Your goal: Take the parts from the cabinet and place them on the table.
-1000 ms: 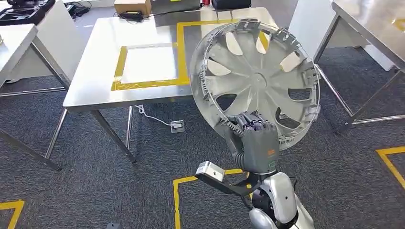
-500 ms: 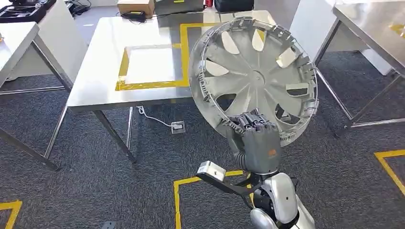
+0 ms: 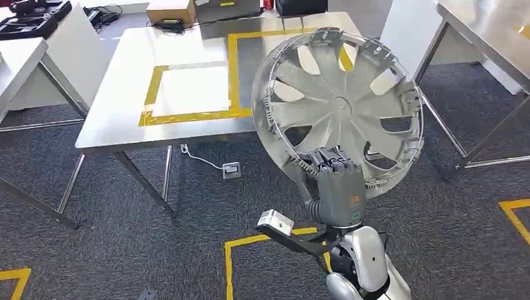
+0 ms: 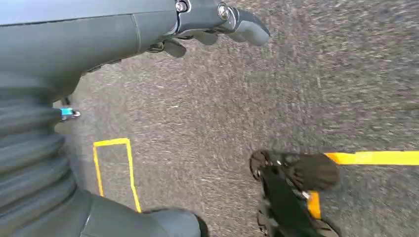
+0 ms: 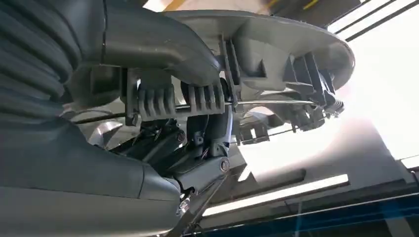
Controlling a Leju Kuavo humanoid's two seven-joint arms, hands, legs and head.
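While the right hand fingers clamp the wheel cover rim, hiding the table behind, left hand fingers hang apart.

Dark grey carpet marked with yellow floor tape fills the lower frame, a steel table bearing a yellow-taped rectangle stands upper left, and another metal table upper right.

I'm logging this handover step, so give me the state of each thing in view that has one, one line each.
wheel cover: held upright off the floor, gripped at its lower rim, not yet on the table.
right hand: grips the wheel cover's rim.
left hand: holds nothing, hanging over the carpet.
steel table: nothing inside its yellow taped rectangle.
cardboard box: closed, on the table's far edge.
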